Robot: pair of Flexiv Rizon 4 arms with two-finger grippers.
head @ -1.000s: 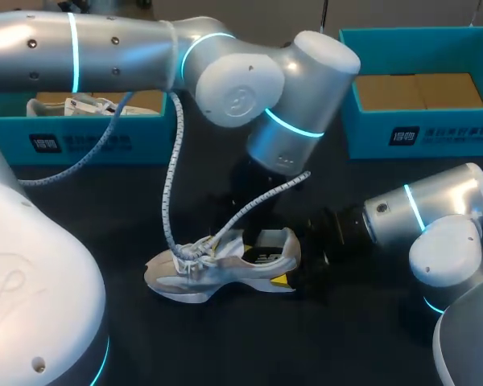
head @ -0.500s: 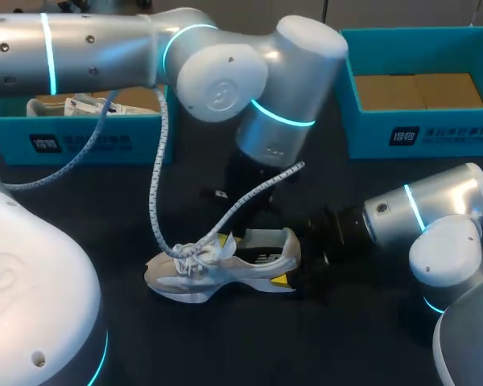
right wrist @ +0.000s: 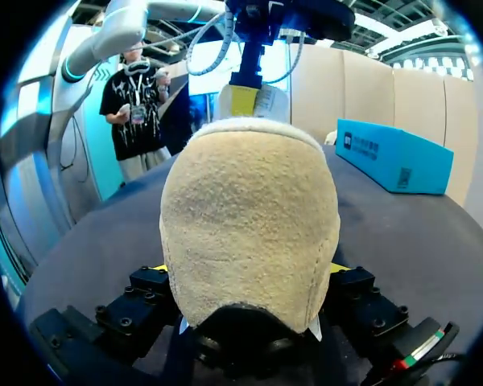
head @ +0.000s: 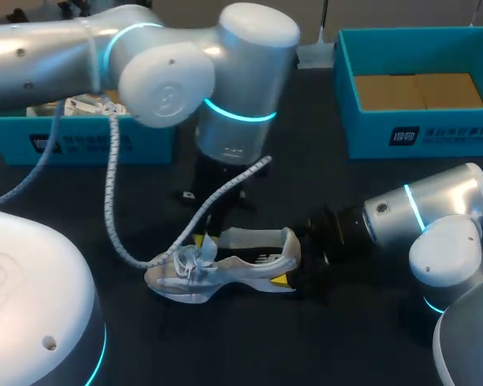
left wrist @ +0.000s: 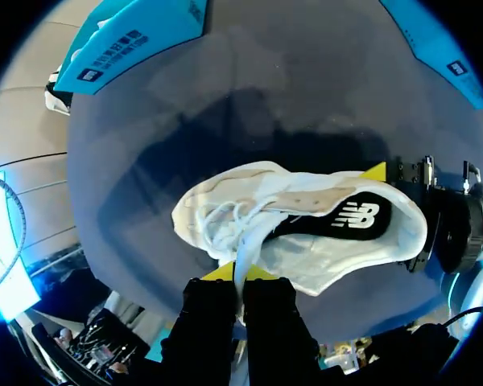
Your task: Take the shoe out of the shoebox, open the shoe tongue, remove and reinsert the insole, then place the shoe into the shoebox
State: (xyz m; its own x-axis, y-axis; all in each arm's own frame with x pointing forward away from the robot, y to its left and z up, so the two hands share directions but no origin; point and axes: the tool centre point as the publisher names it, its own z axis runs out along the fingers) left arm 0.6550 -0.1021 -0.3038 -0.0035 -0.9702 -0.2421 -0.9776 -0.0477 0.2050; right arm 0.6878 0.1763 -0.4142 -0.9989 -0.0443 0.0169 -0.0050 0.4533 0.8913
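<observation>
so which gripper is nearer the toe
Left. The left gripper pinches the tongue just behind the toe; the right gripper clamps the heel at the far end.

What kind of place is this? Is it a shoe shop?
Probably not a shop, more likely a robot lab or test bench. A left arm and a right arm both grip one white shoe on a dark table, with blue shoeboxes behind.
</observation>
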